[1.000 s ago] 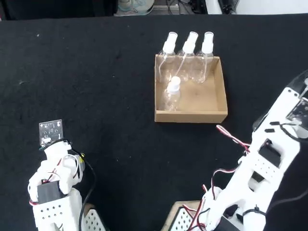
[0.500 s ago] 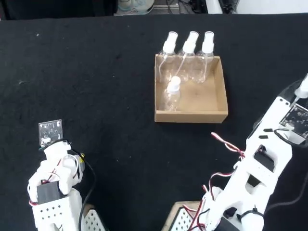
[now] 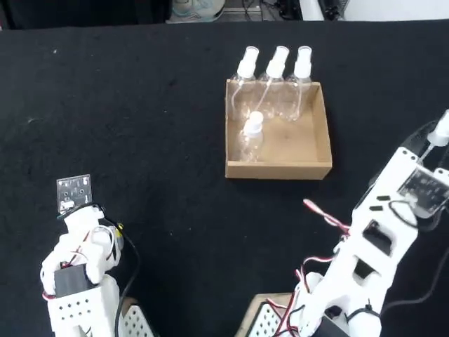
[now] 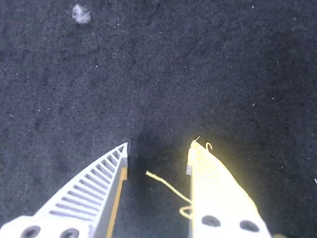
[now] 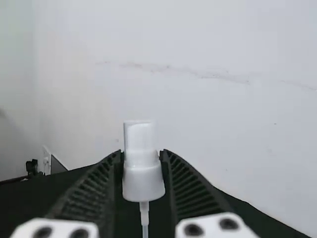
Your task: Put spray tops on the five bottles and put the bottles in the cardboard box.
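Observation:
The cardboard box (image 3: 324, 126) stands right of the table's centre. Three clear bottles with white spray tops (image 3: 276, 83) stand along its far wall, and another capped bottle (image 3: 250, 137) is in front of them near the box's left wall. At the table's right edge my right gripper (image 5: 141, 154) is shut on a white spray top (image 5: 141, 168), whose thin tube hangs below it. That spray top (image 3: 440, 130) sticks out beyond the right arm (image 3: 382, 232). My left gripper (image 4: 157, 148) is open over bare black cloth at the front left, holding nothing.
The left arm (image 3: 77, 263) is folded at the front left corner, with a small square board (image 3: 74, 191) at its tip. Red and white cables (image 3: 326, 210) hang off the right arm. Black cloth (image 3: 140, 112) covers the table around the box.
The right arm has come down a little, with the held spray top in sight at the right edge of the high view. The left arm and the box's bottles have stayed still.

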{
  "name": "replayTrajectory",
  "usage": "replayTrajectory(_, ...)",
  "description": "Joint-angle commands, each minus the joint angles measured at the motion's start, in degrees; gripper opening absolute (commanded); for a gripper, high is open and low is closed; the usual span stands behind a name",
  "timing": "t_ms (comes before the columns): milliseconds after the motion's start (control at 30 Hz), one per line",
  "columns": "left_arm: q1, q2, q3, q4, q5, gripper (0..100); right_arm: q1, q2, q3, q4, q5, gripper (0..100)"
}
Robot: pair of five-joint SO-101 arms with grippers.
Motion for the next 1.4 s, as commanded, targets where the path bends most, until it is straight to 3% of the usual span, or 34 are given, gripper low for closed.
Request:
replayTrajectory(0,-0.4,-0.35,1.19,0.26,-0.26,19,-0.7,-2.15,0.66,-3.78,0.35,1.2)
replayTrajectory(1233,-0.22,-0.35,1.19,0.26,-0.26,19,-0.79,9.1,-2.24,-4.31,0.44,1.8)
replayTrajectory(1367,-0.13,-0.35,1.19,0.26,-0.26,19,-0.79,9.1,-2.51,-4.31,0.35,12.3)
